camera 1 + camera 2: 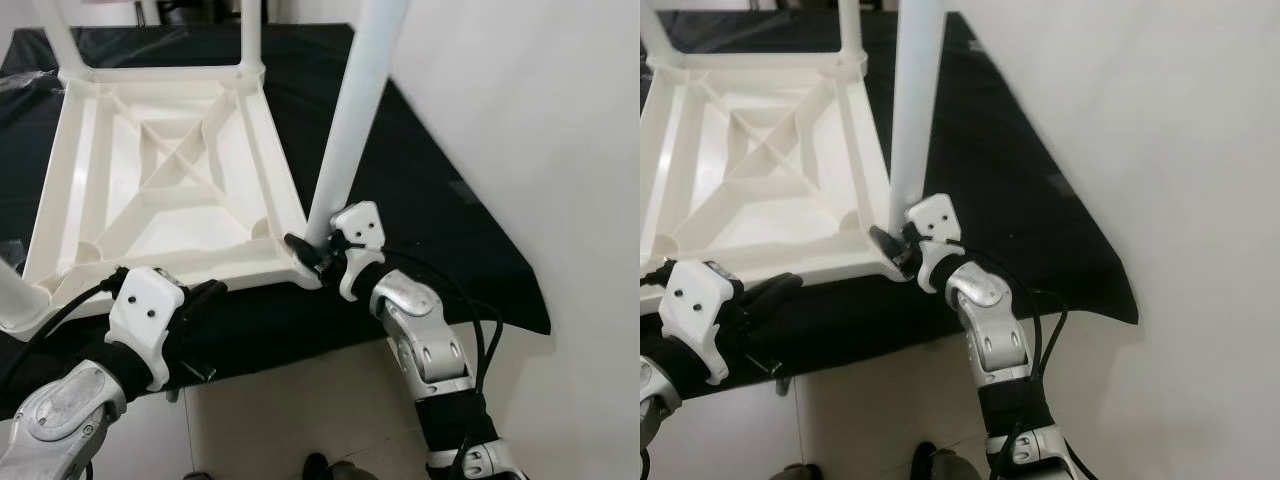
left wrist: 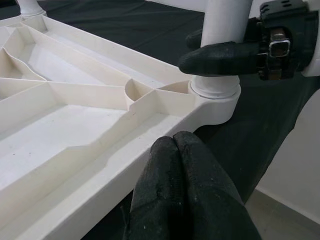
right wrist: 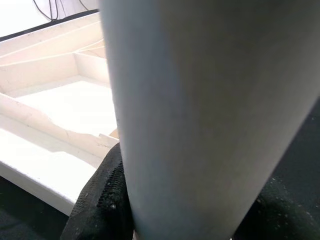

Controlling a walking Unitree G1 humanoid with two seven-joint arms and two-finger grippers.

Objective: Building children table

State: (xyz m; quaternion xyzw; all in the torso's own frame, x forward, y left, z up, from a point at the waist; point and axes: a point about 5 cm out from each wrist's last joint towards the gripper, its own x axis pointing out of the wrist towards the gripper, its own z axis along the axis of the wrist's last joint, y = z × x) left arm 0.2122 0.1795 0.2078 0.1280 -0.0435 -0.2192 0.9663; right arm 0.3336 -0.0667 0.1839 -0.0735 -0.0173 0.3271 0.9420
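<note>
Clearly, in the left eye view the upturned tabletop (image 1: 170, 180) is laid on the black-covered bench (image 1: 430, 200), and the leg (image 1: 350, 130) at its near corner is clasped low down by the right pincer (image 1: 318, 250). In the left wrist view the left pincer (image 2: 175, 150) is held closed and empty beside the tabletop's rim, near the corner socket (image 2: 215, 97). In the right wrist view the leg is wrapped closely by the fingers (image 3: 100, 200). The leg is best kept upright and pressed straight into the socket while the rim is steadied.
</note>
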